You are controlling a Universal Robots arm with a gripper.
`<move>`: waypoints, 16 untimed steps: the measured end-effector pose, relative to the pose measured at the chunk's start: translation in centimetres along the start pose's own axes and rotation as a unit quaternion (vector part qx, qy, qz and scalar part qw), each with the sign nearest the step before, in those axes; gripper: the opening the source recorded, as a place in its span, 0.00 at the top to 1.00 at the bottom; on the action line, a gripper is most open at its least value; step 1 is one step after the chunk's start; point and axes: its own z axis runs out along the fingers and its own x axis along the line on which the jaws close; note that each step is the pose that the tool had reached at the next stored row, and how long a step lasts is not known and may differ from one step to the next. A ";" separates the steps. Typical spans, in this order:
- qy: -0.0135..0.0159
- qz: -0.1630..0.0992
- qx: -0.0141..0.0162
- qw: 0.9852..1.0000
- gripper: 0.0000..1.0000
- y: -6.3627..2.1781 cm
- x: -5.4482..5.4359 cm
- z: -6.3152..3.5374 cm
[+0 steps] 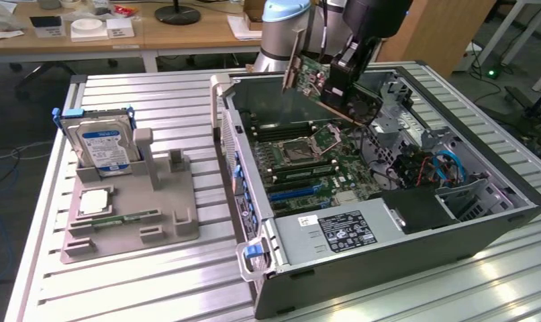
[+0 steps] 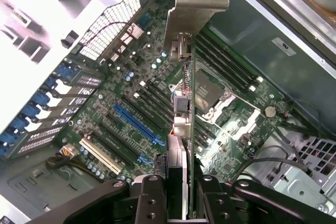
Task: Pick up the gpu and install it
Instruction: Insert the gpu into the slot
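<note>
I hold the gpu [image 1: 308, 70] [image 2: 178, 156], a thin flat rectangular expansion card with a green-and-dark board and a pale metal end bracket, in the black tool [image 1: 340, 80] [image 2: 178, 203]. The tool is closed narrowly on it; in the wrist view a black finger [image 2: 149, 200] presses each face of the card, which I see edge-on. The gpu hangs tilted above the open dark grey computer case [image 1: 387, 261], over the green motherboard [image 1: 297, 168] [image 2: 131, 108], clear of its long blue slot [image 2: 137, 124].

A black-and-white label [image 1: 347, 231] sits on the silver power supply box inside the case; its print is too small to read. On the exterior view's left, a silver hard drive with a blue label [image 1: 105, 144] stands upright in a grey plastic holder [image 1: 131, 228] on the ribbed metal tabletop [image 1: 136, 288]. That label's writing is also unreadable.
</note>
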 end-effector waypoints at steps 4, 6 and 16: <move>0.001 -0.019 0.000 1.000 0.73 -0.04 0.0 0.00; 0.002 -0.029 0.000 1.000 0.73 -0.06 0.1 0.00; 0.005 -0.082 0.000 0.997 0.73 -0.17 0.1 -0.01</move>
